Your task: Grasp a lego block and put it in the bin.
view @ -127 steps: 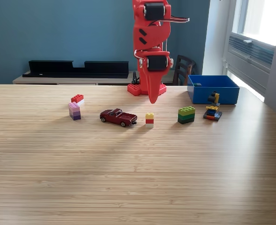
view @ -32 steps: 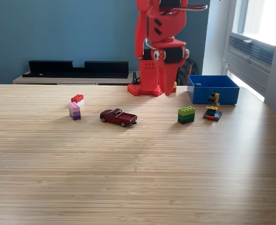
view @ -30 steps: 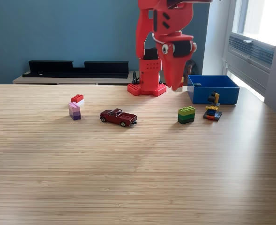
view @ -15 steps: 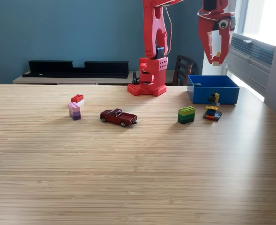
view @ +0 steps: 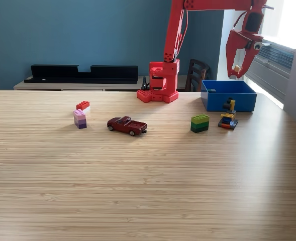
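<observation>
My red gripper hangs above the blue bin at the exterior view's right, a clear gap over its back part. It is shut on a small yellow, white and red lego block held at the fingertips. More lego blocks lie on the wooden table: a green stack, a mixed blue, yellow and red pile just in front of the bin, a pink and purple stack and a red and white block. Something small and dark lies in the bin's back left corner.
A dark red toy car stands mid-table. The arm's red base sits at the table's far edge. Behind it are a black shelf and a chair. A window sill lies to the right.
The gripper has picked the yellow, white and red block off the table near the car and swung right with it, from in front of the base to above the bin.
</observation>
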